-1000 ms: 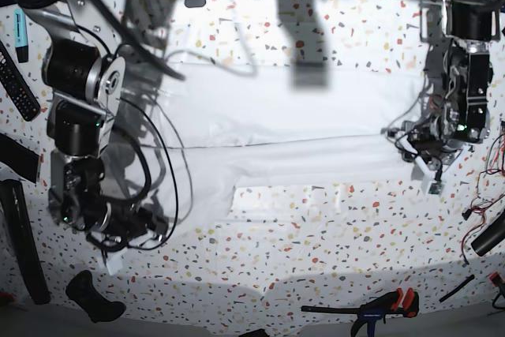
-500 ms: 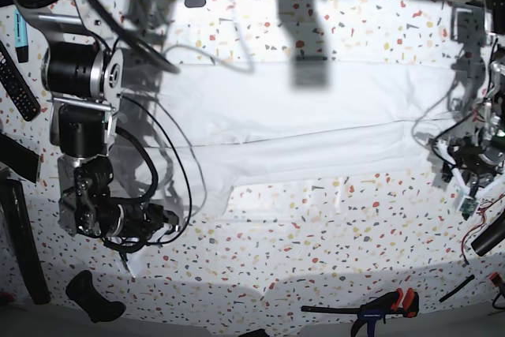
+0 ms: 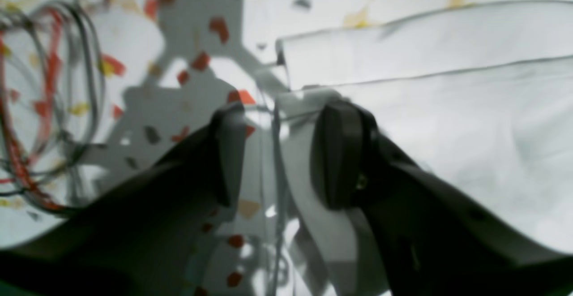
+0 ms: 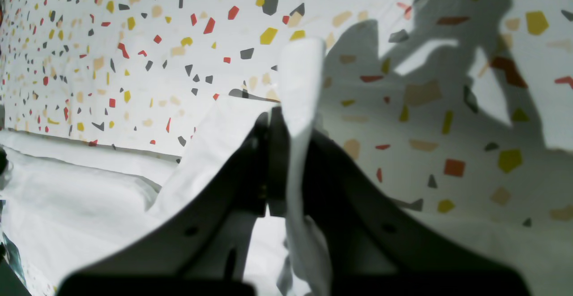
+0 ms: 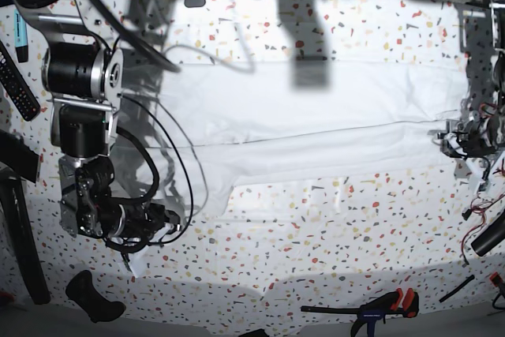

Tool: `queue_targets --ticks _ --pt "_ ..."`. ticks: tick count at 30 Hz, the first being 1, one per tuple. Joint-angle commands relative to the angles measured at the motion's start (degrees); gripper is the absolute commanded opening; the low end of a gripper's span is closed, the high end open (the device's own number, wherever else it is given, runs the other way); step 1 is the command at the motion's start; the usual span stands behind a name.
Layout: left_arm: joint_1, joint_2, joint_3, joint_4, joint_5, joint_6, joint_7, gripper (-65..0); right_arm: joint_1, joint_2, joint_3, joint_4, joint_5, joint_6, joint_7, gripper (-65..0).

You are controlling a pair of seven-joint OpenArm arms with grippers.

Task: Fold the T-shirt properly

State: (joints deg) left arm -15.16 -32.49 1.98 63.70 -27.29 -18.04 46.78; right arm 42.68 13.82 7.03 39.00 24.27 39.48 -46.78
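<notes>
T-shirt (image 5: 300,120): thin matt white cloth; tabletop (image 5: 316,234): smooth speckled terrazzo; fingers (image 3: 340,152): matt black.

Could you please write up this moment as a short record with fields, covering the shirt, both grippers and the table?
garment: T-shirt, white, spread across the tabletop with a long horizontal fold line
right gripper: shut on a strip of the T-shirt, cloth sticking up past the jaws
left gripper: jaws apart at the shirt's edge, nothing visibly clamped
tabletop: white speckled terrazzo pattern
clutter: clamp at the near edge, remote at the side
task status: fold not finished
</notes>
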Motion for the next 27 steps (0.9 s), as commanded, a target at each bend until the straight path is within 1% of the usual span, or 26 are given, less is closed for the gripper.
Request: queue_targets --ticks 1,5,11,13,15,18,20,23,27 --pt "-1.68 -1.2 -0.44 0.66 -1.11 -0.07 -0.35 -37.7 2.21 0.44 0.07 1.03 1.53 0.52 0.83 -65.0" --pt "-1.68 -1.18 -0.44 1.55 -3.41 -1.16 -0.37 -37.7 2.21 0.46 0.07 1.03 1.49 0.52 0.63 -65.0" --pt "-1.36 -0.85 -0.44 1.88 -3.23 -4.35 -0.33 -37.7 2.05 0.46 0.07 1.03 1.51 0.52 -0.46 -65.0" --pt "-1.18 -0.87 -0.44 1.9 -3.21 -4.35 -0.33 -38.6 1.86 0.46 0.07 1.03 1.49 0.52 -0.46 -65.0" --pt "-1.16 -0.87 -0.44 1.9 -3.23 -4.33 -0.28 -41.4 1.55 0.46 0.07 1.03 1.49 0.52 -0.44 -65.0" --pt "-1.18 -0.87 -0.44 1.92 -3.23 -4.31 -0.46 -48.2 1.22 0.46 0.07 1.03 1.49 0.52 -0.39 -65.0" --pt "-1.18 -0.87 -0.44 1.97 -3.23 -4.31 -0.83 -54.0 1.01 0.48 0.07 1.07 1.49 0.52 -0.15 -65.0" --pt "-1.18 -0.87 -0.44 1.97 -3.23 -4.31 -1.03 -64.4 0.94 0.48 0.07 1.18 1.49 0.52 0.48 -65.0" --pt "-1.16 -0.87 -0.44 1.97 -3.21 -4.31 -0.94 -65.0 0.57 0.48 0.07 2.58 1.51 0.52 0.52 -65.0"
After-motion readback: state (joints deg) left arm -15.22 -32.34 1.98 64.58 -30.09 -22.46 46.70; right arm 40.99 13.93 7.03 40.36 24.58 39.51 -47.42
